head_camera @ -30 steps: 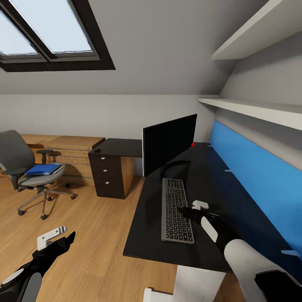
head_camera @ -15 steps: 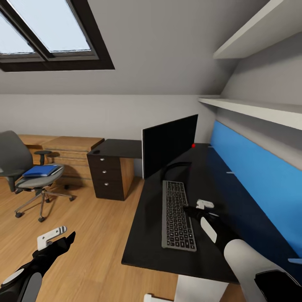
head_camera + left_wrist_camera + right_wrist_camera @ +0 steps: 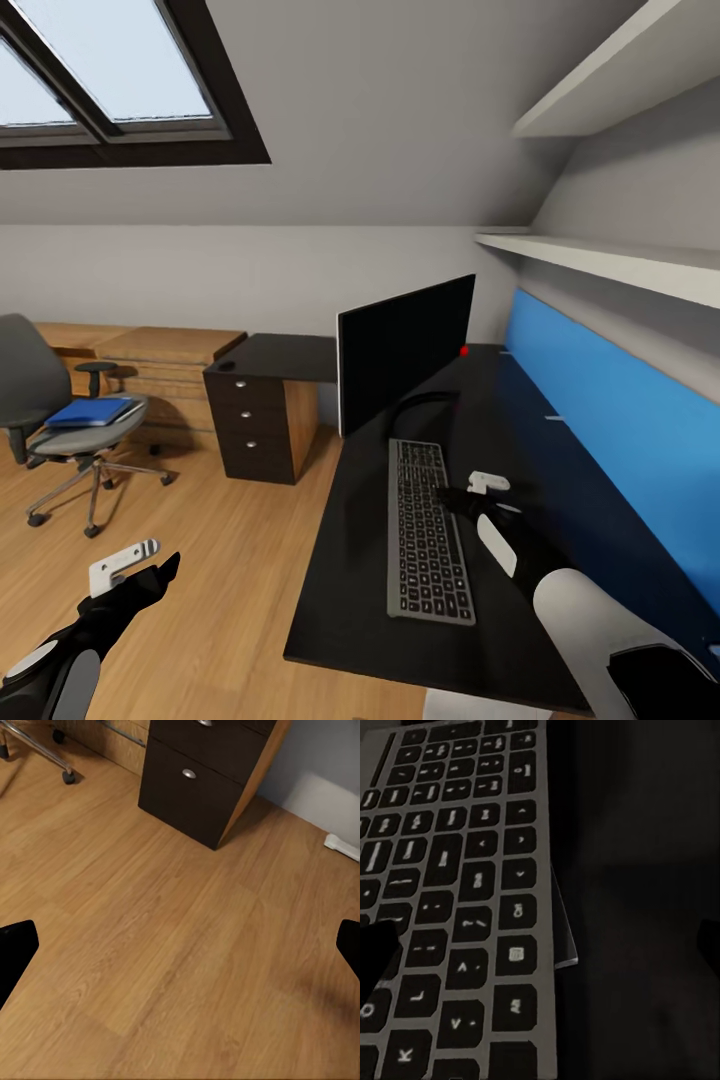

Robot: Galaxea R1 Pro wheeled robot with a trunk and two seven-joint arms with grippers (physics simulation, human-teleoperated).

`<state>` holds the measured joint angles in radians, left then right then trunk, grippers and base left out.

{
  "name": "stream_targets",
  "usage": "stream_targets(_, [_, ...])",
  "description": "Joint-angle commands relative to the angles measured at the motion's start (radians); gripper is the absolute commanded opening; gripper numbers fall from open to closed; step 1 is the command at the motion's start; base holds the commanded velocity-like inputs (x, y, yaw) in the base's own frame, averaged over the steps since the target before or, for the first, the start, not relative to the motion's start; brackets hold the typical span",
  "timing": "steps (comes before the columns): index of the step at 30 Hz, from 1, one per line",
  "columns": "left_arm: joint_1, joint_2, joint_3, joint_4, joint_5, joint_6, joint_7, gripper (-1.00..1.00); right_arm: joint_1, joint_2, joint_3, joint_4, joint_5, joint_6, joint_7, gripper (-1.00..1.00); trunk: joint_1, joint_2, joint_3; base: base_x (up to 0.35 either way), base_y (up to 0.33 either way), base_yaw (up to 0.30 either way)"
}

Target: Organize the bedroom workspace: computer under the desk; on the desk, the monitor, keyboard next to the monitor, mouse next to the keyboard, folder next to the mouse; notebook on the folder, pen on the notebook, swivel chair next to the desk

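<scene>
Both jaws wide apart, empty.

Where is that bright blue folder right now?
In the head view, the blue folder lies on the seat of the swivel chair at the far left, across the floor from the desk.

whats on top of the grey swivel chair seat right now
A flat bright blue folder lies on the grey swivel chair seat, covering much of it. Whatever is beneath the folder is hidden.

view panned right — right end effector (image 3: 447, 494) edged forward along keyboard (image 3: 427, 530)
</scene>
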<state>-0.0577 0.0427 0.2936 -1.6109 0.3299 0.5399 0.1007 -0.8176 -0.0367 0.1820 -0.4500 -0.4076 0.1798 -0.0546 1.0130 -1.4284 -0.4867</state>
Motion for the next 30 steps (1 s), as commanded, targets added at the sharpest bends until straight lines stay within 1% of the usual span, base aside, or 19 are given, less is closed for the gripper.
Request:
stream_targets(1, [-0.001, 0.0, -0.001, -0.001, 0.011, 0.005, 0.008, 1.0, -0.001, -0.001, 0.008, -0.002, -0.008, 0.004, -0.006, 1.0, 0.0, -0.001, -0.001, 0.258, 0.0, 0.0])
stream_targets(4, [-0.001, 0.0, -0.001, -0.001, 0.011, 0.006, 0.008, 1.0, 0.0, -0.001, 0.008, -0.003, -0.007, 0.003, -0.006, 1.0, 0.0, -0.001, -0.001, 0.162, 0.0, 0.0])
stream_targets(12, [-0.001, 0.0, -0.001, -0.001, 0.011, 0.007, 0.008, 1.0, 0.0, -0.002, 0.007, -0.003, -0.007, -0.003, -0.007, 1.0, 0.0, -0.001, -0.001, 0.038, 0.0, 0.0])
stream_targets(19, [-0.001, 0.0, -0.001, -0.001, 0.011, 0.006, 0.008, 1.0, -0.001, -0.002, 0.007, -0.003, -0.007, -0.003, -0.007, 1.0, 0.0, -0.001, -0.001, 0.216, 0.0, 0.0])
stream_targets(25, [-0.001, 0.0, -0.001, -0.001, 0.011, 0.006, 0.008, 1.0, 0.0, -0.001, 0.007, -0.001, -0.007, -0.003, -0.007, 1.0, 0.0, -0.001, -0.001, 0.066, 0.0, 0.0])
stream_targets(30, [-0.001, 0.0, -0.001, -0.001, 0.011, 0.005, 0.006, 1.0, 0.0, 0.0, 0.009, 0.002, -0.007, -0.002, -0.007, 1.0, 0.0, -0.001, -0.001, 0.219, 0.0, 0.0])
